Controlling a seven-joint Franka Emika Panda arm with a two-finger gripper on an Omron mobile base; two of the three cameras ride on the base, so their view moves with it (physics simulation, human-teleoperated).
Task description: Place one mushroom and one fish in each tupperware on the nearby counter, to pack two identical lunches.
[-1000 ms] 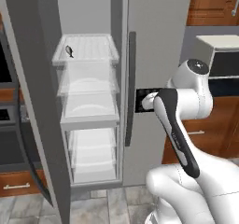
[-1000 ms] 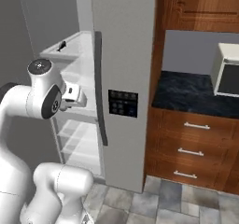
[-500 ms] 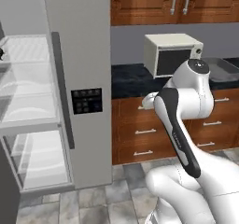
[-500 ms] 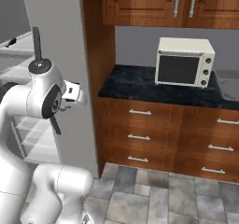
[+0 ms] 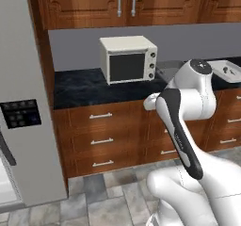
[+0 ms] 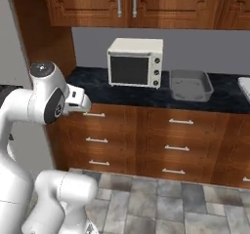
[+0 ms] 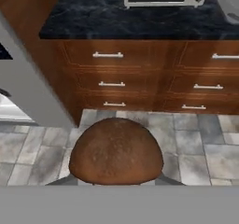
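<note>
**Mushroom held at the gripper, counter ahead**

Seen from the hand view: a red-brown mushroom [image 7: 116, 151], domed cap rough and speckled, clamped close between the fingers of the gripper [image 7: 116, 181], jaws closed tight on it; fingertips themselves hidden under the cap. Beyond it, grey stone floor tiles [image 7: 186, 139] and brown wooden drawers [image 7: 140, 78] with steel bar handles.

From the right base view: deep mid-grey tub [image 6: 190, 85], round-cornered, resting on the black veined counter [image 6: 146, 95] just beside the cream toaster oven [image 6: 135, 62]. At that view's right edge, a sliver of the off-white tray [image 6: 245, 87].

From the left base view: that shallow off-white tray [image 5: 227, 70] further right on the counter, small dark items inside, too small to identify; grey tub mostly hidden behind the arm.

Arm folded upright, elbow high, wrist pointing toward the drawers, well short of the counter.
</note>
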